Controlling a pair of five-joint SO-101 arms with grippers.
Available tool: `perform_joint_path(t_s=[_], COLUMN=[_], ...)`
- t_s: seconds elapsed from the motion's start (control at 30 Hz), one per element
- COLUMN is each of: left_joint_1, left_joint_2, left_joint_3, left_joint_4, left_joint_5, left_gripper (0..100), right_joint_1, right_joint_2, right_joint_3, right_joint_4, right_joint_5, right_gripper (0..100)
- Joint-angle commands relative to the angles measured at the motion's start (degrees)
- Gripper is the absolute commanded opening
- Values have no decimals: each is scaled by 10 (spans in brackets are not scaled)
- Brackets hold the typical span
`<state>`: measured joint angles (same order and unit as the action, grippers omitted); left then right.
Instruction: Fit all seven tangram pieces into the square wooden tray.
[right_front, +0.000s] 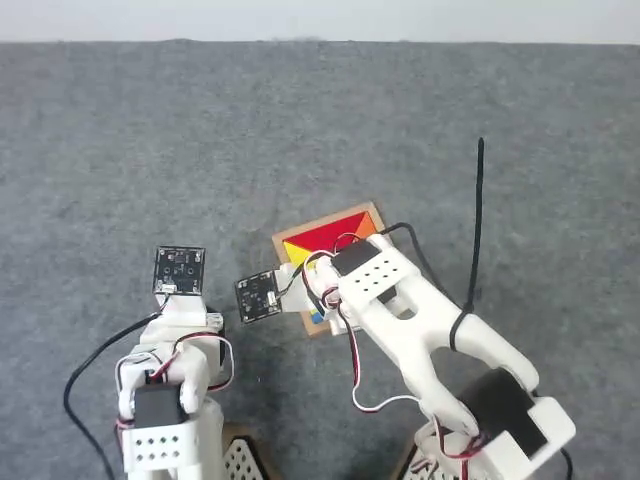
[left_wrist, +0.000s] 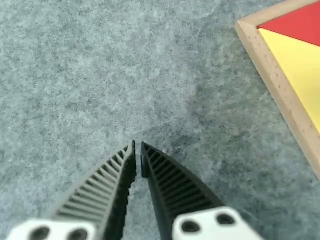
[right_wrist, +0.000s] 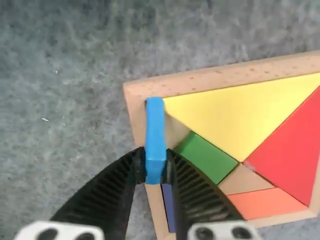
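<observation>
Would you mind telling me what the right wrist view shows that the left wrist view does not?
Right wrist view, not the left: the right end effector shut on an upright blue piece at the tray corner, plus a green piece and an orange piece. Left wrist view, not the right: the left end effector, shut and empty, over the grey mat. Both: the tray's wooden rim, the yellow triangle, the red triangle and that mat.

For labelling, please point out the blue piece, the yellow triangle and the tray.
blue piece (right_wrist: 155, 132), right wrist view, narrow edge
yellow triangle (right_wrist: 240, 114), right wrist view, flat face
tray (right_wrist: 200, 79), right wrist view, wooden rim
</observation>
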<state>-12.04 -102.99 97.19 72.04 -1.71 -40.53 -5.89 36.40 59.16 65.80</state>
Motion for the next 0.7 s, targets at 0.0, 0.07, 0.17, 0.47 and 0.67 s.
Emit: perform_joint_path(t_s=[0.0, 0.07, 0.17, 0.47, 0.67], left_joint_1=[-1, -1, -1, -1, -1], left_joint_2=[-11, -11, -11, -11, -11], left_joint_3=[-7, -7, -7, -7, -7], left_joint_4=[2, 2, 2, 2, 2], left_joint_5=[10, 10, 10, 10, 10], left_gripper=[18, 18, 18, 18, 18], right_joint_1=[0, 0, 0, 1, 18], right_joint_2=[-33, -35, -37, -36, -33], right_joint_3=[-24, -25, -25, -48, -82], right_joint_4=[15, 24, 29, 28, 28], right_joint_5=[-8, -8, -8, -13, -36], right_gripper=[89, 93, 95, 93, 94])
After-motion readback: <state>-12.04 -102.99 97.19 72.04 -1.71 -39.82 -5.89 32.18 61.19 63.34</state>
